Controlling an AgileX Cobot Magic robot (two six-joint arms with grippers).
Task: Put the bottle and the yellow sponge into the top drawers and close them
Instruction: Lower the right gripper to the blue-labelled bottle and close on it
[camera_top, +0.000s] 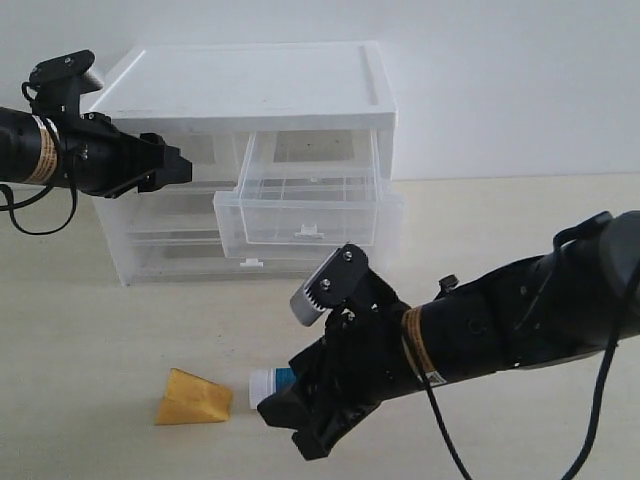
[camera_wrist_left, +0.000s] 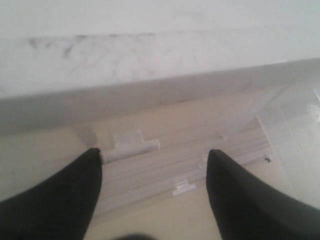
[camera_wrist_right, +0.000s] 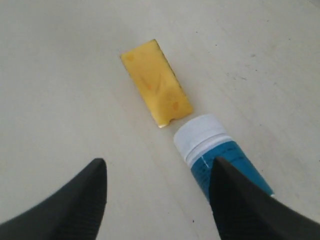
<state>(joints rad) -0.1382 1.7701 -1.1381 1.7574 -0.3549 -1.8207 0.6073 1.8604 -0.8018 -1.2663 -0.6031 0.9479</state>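
Note:
The bottle, white cap and teal-blue label, lies on its side on the table, its cap close to the yellow sponge. In the exterior view the sponge sits left of the bottle, which is partly hidden by my right gripper. That gripper is open just above the table, one finger over the bottle's body. The right top drawer is pulled out and empty. My left gripper hovers open in front of the left top drawer, whose white pull tab shows between its fingers.
The white-topped cabinet stands at the back left against a pale wall. Two full-width drawers below are shut, with a small tab. The open drawer's clear wall is beside the left gripper. Bare beige table stretches to the right.

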